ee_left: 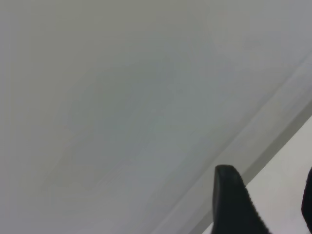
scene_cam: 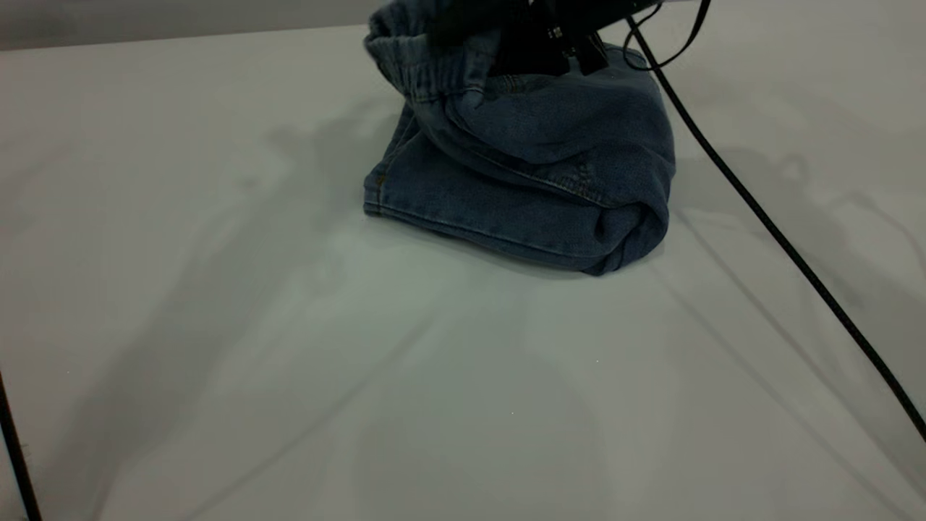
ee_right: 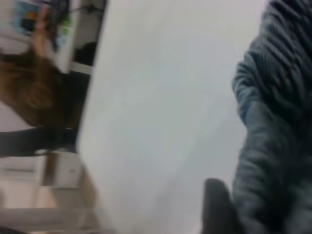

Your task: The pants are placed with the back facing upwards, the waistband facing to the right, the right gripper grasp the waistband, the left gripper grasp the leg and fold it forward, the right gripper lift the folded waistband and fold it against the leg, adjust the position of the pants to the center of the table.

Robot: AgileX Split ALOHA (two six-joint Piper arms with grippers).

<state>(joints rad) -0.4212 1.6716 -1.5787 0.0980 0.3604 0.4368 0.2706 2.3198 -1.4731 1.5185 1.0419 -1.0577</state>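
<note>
My right gripper (scene_cam: 553, 43) hangs at the far side of the table (scene_cam: 217, 325), its black body cut off by the top edge of the exterior view. Directly under it, and bunched up against it, is the waistband (scene_cam: 427, 69), the gathered elastic end of the pants (scene_cam: 528, 166). The band is raised off the surface and curls up beside my claw, toward the left arm's side of it. It looks as though I have the denim pinched, since the cloth rises to meet my claw, but the fingers themselves are buried in dark fabric and I cannot tell how far apart they stand.

From my own wrist camera, ribbed blue denim (ee_right: 278, 97) fills the space right against one dark finger (ee_right: 219, 209), touching it, with bare white tabletop beyond.

Below my claw the rest of the pants lies folded in a thick bundle, a stitched hem (scene_cam: 463, 224) along the near edge and a rounded fold at the corner toward my own side. A black cable (scene_cam: 759, 210) runs from my arm across the table, passing right by the denim's far edge.

My left gripper (ee_left: 273, 204) hovers over bare table with its fingers parted, nothing between them.
</note>
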